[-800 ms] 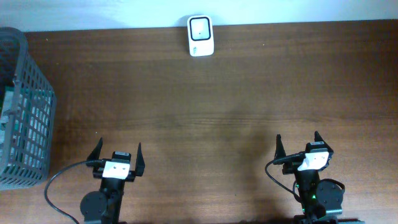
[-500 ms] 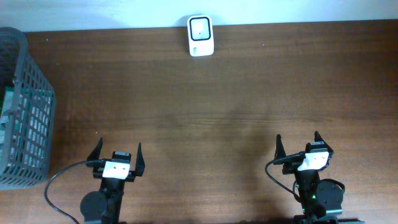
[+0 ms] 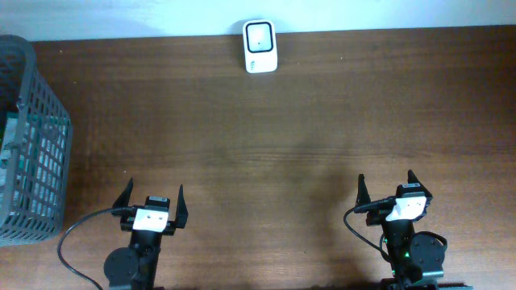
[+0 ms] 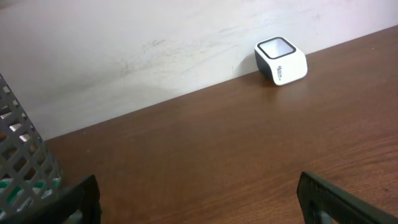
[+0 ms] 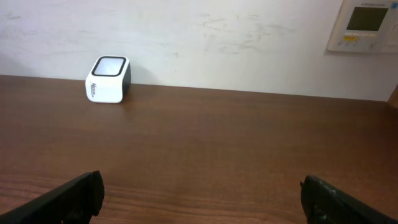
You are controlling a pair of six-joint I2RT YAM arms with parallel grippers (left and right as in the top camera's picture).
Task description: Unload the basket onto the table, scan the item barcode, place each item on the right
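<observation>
Left gripper (image 3: 153, 187) and right gripper (image 3: 387, 177) both wide open, empty, at near edge of surface (image 3: 266, 137). Scanner (image 3: 260, 47) at far edge. Item (image 3: 10, 161) only glimpsed inside basket (image 3: 36, 97), far left. Risks: fingers snagging mesh; blind grasp covering barcode.

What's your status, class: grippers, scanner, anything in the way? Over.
Left gripper open, empty. Right gripper open, empty. Scanner at far edge, untouched. Basket far left; nothing between grippers and scanner.

We saw the left gripper (image 3: 153, 192) and right gripper (image 3: 387, 181) built alike: black, pointed fingers (image 3: 125, 194) and a white plate (image 3: 150, 215) behind them. A black cable (image 3: 74, 231) looped off the left; a green light (image 3: 407, 256) glowed on the right.
</observation>
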